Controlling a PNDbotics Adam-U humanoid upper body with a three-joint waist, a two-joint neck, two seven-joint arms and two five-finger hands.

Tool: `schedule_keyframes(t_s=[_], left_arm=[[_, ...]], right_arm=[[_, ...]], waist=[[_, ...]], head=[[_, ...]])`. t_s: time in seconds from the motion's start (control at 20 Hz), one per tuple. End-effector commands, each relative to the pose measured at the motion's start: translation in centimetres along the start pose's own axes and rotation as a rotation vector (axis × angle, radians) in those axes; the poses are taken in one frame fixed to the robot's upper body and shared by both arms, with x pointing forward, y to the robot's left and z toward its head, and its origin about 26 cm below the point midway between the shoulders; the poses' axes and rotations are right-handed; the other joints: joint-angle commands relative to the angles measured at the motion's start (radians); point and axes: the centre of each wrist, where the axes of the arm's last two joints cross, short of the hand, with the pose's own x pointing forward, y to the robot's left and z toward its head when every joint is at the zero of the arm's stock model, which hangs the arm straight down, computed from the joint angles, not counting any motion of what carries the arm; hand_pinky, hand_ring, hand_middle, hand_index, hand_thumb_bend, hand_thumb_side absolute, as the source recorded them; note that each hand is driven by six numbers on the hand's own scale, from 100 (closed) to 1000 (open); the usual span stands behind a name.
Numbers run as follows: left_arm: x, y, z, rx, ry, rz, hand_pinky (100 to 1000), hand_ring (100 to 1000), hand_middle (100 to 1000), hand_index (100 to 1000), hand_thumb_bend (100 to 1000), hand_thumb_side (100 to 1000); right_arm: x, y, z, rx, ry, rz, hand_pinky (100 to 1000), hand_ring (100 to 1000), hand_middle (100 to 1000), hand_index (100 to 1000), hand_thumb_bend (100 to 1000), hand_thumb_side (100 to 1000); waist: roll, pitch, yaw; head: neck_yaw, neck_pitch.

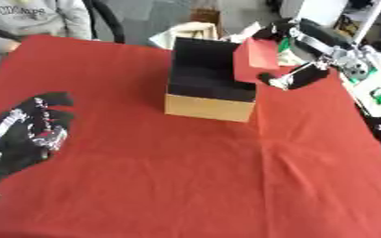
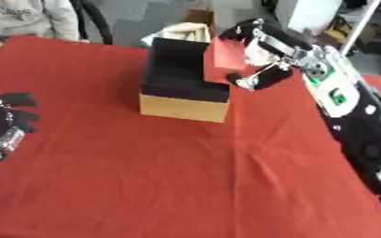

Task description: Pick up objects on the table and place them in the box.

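1. Nearest to the camera, the worktop (image 1: pixel 193 186) is covered with a red cloth, and I see no loose object on it in front of the box (image 1: pixel 210 81).
2. To the left of the box and nearer than it, the left hand (image 1: pixel 33 132) hovers idle above the cloth with relaxed, spread fingers that hold nothing.
3. The box stands near the middle of the worktop; it has a tan outer wall and a black inside, and its top is open.
4. At the right rim of the box, the right hand (image 2: pixel 255 60) holds a red block (image 2: pixel 224 60) between thumb and curled fingers. The block is tilted and seems partly over the opening, partly over the rim.
5. In my judgement this is the placing step, and the block is not yet inside.
6. What could go wrong: if the hand opens now, the block may hit the right wall, tip outward and fall on the cloth beside the box.
7. Also, the arm is close to this wall, so a push could shift the box.
8. Beyond the box there is a pale container (image 1: pixel 195 31), too unclear to name.
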Motion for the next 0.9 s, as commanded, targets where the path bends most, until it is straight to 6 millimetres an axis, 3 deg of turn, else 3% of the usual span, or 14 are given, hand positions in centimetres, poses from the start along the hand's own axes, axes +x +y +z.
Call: schedule_keyframes(t_s=[0.05,0.55,0.75,0.9], left_arm=[[1.4,0.1,-0.6,-0.017,-0.050,-0.016,711,760,782,875,100,288],[3.0,-0.2,-1.8,-0.062,-0.117,-0.024,711,760,780,874,100,287],[3.2,-0.2,-1.9,-0.070,-0.123,-0.027,711,758,776,872,100,291],[3.2,-0.2,-1.9,-0.073,-0.123,-0.031,711,758,776,872,100,292]], right_arm=[[-0.7,-1.4,-0.4,-0.041,0.035,0.041,653,689,484,686,295,100],[-3.2,-0.6,-0.4,-0.122,0.196,0.059,659,708,546,742,272,100],[-4.0,0.8,-0.3,-0.105,0.256,0.044,672,739,647,792,264,100],[-4.2,1.5,-0.3,-0.074,0.269,0.039,707,786,772,875,321,100]], waist=[[0.002,-0.007,0.015],[-0.012,0.033,0.102],[-0.015,0.046,0.112],[-0.017,0.051,0.111]], head=[[-0.024,-0.027],[-0.103,-0.066],[-0.113,-0.062],[-0.118,-0.054]])
